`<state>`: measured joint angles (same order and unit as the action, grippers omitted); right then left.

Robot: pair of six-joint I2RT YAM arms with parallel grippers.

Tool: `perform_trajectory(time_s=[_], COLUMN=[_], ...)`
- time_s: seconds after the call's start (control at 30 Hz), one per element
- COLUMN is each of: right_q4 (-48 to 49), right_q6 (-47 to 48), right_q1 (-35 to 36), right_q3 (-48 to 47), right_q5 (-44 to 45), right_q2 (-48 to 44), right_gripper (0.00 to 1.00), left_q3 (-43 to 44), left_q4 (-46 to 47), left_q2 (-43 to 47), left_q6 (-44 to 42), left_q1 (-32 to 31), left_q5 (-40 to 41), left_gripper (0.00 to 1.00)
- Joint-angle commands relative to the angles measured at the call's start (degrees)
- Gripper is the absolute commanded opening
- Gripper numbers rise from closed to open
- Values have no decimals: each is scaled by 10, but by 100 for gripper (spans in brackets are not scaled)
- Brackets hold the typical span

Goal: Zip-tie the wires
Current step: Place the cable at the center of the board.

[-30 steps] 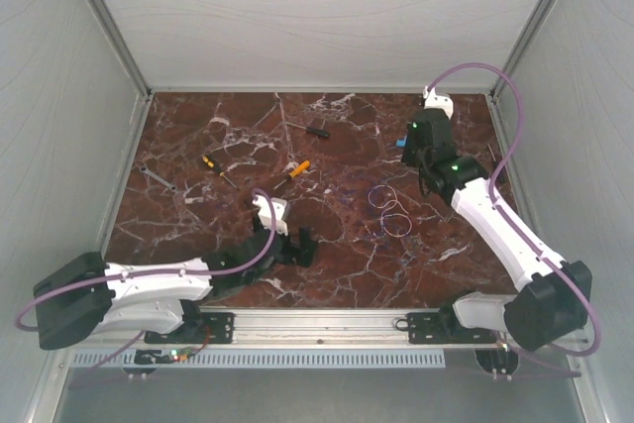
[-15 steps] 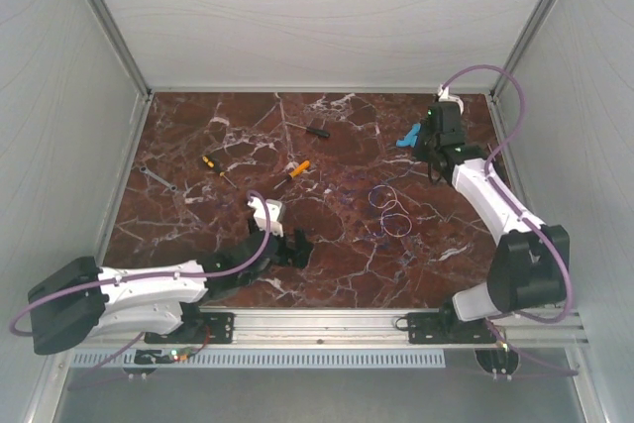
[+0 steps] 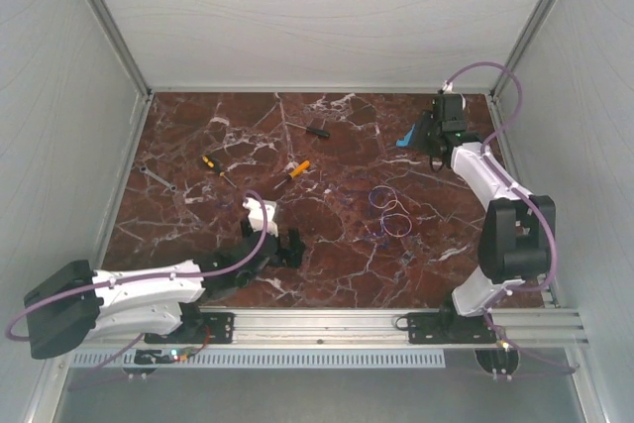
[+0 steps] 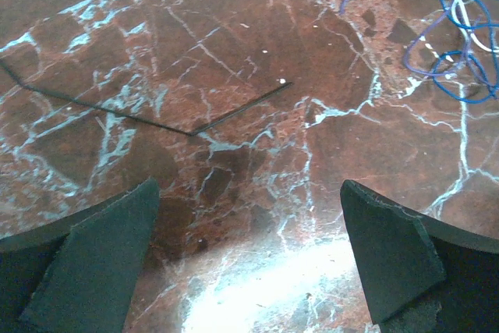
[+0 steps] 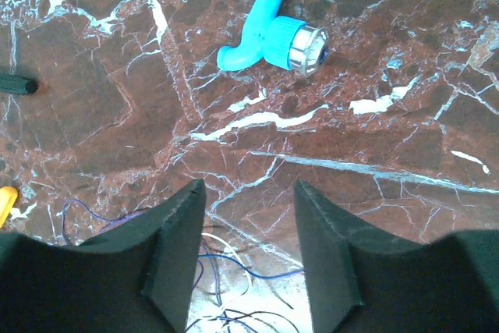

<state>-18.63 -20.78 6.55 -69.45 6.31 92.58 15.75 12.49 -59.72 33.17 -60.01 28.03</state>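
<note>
The wires (image 3: 388, 207) lie in thin purple-blue and whitish loops on the marble table (image 3: 198, 235), right of centre. My right gripper (image 3: 426, 141) hovers at the far right, beyond them. In the right wrist view its jaws (image 5: 249, 189) stand apart with nothing between, and the wires (image 5: 226, 286) show low between the fingers. My left gripper (image 3: 272, 245) is wide open near the front, left of the wires. In the left wrist view the gripper (image 4: 248, 193) is empty. The wires (image 4: 460, 29) are at the upper right there, and a thin black strip (image 4: 195, 118) lies on the table ahead.
A light-blue tool with a metal end (image 3: 407, 136) (image 5: 269, 37) lies just beside my right gripper. Two orange-handled screwdrivers (image 3: 297, 169) (image 3: 210, 163), a black-handled one (image 3: 317, 131) and a small wrench (image 3: 157, 179) lie at the back left. White walls enclose three sides.
My right arm has swung toward the far right corner and its jaws have opened; the blue tool now lies free on the table. The left gripper has shifted slightly left.
</note>
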Motion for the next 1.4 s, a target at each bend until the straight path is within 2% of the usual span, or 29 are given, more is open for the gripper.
perform_trajectory(time_s=[0.0, 0.17, 0.3, 0.4, 0.53, 0.7, 0.83, 0.97, 1.2, 1.37], right_q4=[14, 13, 13, 20, 26, 34, 36, 42, 53, 56], right_q6=[-12, -22, -36, -46, -45, -49, -50, -53, -57, -58], right_q1=[-14, -15, -14, -10, 2, 14, 19, 20, 21, 22], right_q3=[-26, -29, -14, 10, 37, 46, 47, 54, 64, 68], right_q5=[-31, -52, -70, -84, -90, -105, -115, -122, -131, -134], right_q2=[6, -18, -55, -95, -135, -156, -160, -167, -171, -166], right_gripper=[52, 77, 85, 87, 87, 87, 87, 87, 87, 87], left_q3=[32, 67, 112, 141, 150, 128, 136, 151, 205, 224], left_q4=[-46, -128, -207, -246, -280, -241, -227, -198, -182, -178], left_q2=[16, 14, 1, -5, 6, 26, -5, -66, -186, -224], left_q6=[16, 48, 75, 83, 109, 93, 61, 46, 17, 9], left_q1=[15, 51, 126, 167, 206, 330, 401, 430, 448, 450], left_q5=[18, 25, -14, -5, 56, 17, -13, -31, -34, -56], left_gripper=[100, 100, 100, 100, 100, 94, 88, 75, 58, 53])
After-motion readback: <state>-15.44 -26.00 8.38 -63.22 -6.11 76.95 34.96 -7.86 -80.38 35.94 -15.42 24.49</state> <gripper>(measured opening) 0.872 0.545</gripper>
